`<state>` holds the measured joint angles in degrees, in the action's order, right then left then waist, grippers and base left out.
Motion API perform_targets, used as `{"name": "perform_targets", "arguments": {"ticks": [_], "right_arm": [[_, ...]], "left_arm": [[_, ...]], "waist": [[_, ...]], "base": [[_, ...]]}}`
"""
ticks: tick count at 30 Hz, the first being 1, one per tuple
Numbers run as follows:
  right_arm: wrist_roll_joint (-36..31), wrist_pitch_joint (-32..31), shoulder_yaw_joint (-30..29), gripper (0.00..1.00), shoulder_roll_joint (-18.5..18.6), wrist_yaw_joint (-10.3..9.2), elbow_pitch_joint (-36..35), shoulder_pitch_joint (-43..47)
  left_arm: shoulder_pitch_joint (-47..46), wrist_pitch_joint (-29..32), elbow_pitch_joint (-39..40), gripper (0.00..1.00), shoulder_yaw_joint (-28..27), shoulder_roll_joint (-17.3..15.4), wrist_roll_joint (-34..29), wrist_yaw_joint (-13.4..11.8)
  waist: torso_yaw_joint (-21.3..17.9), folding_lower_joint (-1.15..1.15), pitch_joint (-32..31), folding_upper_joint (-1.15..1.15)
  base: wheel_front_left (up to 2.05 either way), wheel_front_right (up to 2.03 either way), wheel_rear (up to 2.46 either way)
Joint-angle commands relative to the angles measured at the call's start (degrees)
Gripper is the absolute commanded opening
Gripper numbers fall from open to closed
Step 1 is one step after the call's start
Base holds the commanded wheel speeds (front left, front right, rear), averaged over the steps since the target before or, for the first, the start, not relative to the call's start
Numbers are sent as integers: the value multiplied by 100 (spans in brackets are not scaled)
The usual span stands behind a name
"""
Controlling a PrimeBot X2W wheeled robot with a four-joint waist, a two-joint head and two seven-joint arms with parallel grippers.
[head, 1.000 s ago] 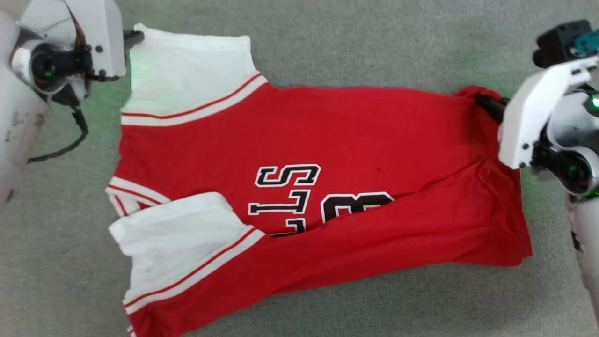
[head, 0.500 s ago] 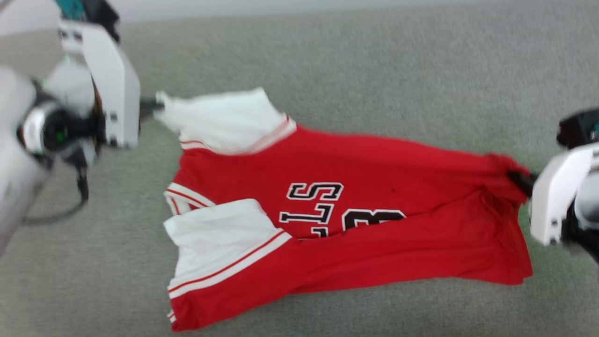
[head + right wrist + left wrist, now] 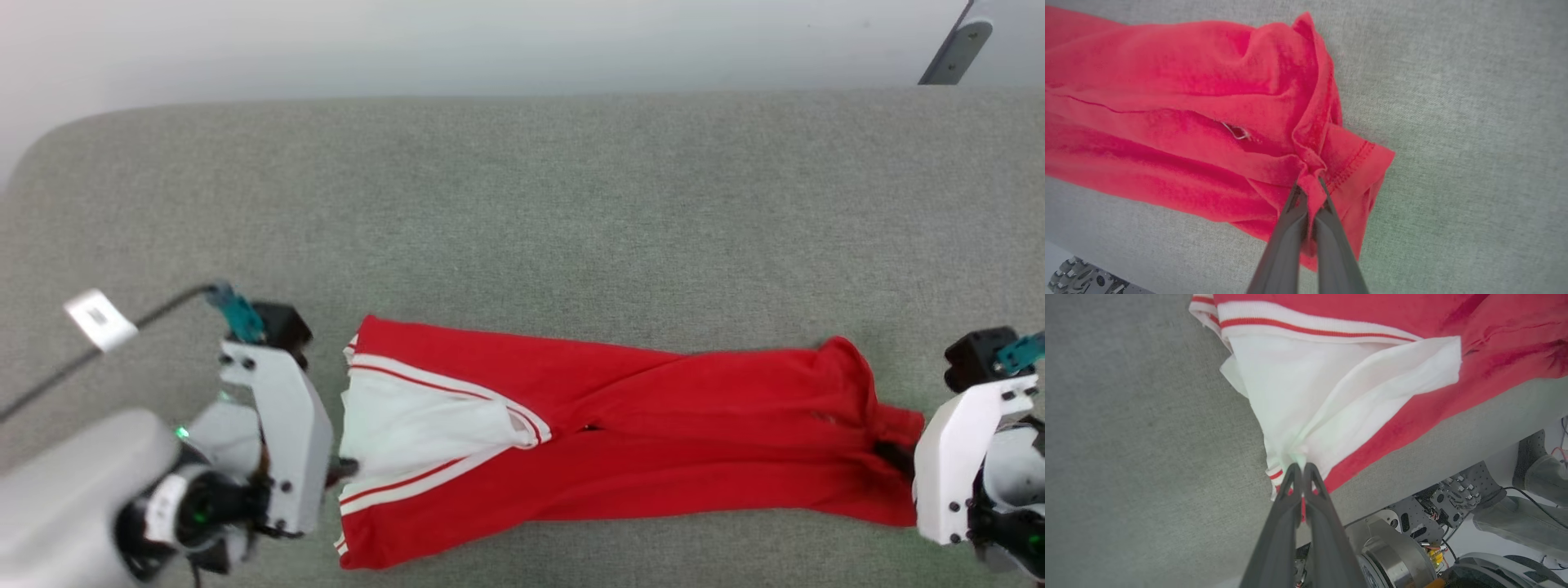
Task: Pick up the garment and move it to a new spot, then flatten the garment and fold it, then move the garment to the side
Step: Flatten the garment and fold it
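The left gripper (image 3: 347, 467) is pinching tight on the garment (image 3: 653, 433) at the edge of its white sleeve. The right gripper (image 3: 886, 453) is clamping a bunched red hem corner at the opposite end. The garment is lying stretched between them near the front edge of the grey fabric-covered worktop (image 3: 522, 204). It is folded into a long red band with creases running lengthwise. The white sleeve with striped trim is resting on top at the left end. Beyond the worktop's front edge, the left wrist view is showing grey metal machinery (image 3: 1412, 539) with wires. A cable with a white tag (image 3: 100, 318) is trailing over the worktop beside the left arm.
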<state>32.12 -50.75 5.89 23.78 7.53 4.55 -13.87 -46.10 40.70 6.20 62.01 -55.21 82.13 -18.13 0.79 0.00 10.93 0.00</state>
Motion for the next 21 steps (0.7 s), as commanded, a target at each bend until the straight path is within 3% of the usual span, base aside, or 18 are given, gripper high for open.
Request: {"name": "perform_targets", "arguments": {"ticks": [1, 4, 5, 7, 8, 9, 10, 11, 21], "right_arm": [[42, -20, 19, 0, -53, -10, 86, -12], [17, -17, 104, 2, -133, -10, 252, -171], [26, -3, 122, 27, -157, -10, 312, -216], [29, -19, 187, 38, -178, -10, 411, -296], [58, -45, 187, 48, -202, -10, 453, -321], [70, -65, 205, 95, -209, -10, 480, -350], [88, -90, 218, 100, -196, -10, 508, -374], [127, -125, 230, 100, -186, -10, 514, -393], [363, -480, -141, 100, -135, -10, 280, -350]], "left_arm": [[94, -91, -119, 0, 24, 109, -25, 35], [207, -208, -486, 0, 78, 342, 2, 188], [223, -256, -628, 0, 60, 427, 37, 233], [271, -333, -849, 6, 60, 544, 56, 352], [270, -409, -929, 42, 45, 586, 26, 401], [296, -456, -1011, 83, 34, 626, 36, 426], [322, -495, -1058, 91, 28, 658, 50, 460], [330, -549, -1092, 100, 17, 669, 47, 474], [741, -1387, -743, 100, -322, 407, 134, 473]], "waist": [[11, 0, -23, 0], [-2, 0, -53, 0], [-3, 0, -66, 0], [-14, 0, -105, 0], [-15, 0, -132, 0], [-14, 0, -162, 0], [-7, 0, -192, 0], [0, 0, -225, 0], [109, 0, -537, 0]], "base": [[0, 0, 0], [0, 0, 0], [0, 0, 0], [0, 0, 0], [0, 0, 0], [0, 0, 0], [0, 0, 0], [0, 0, 0], [0, 0, 0]]}}
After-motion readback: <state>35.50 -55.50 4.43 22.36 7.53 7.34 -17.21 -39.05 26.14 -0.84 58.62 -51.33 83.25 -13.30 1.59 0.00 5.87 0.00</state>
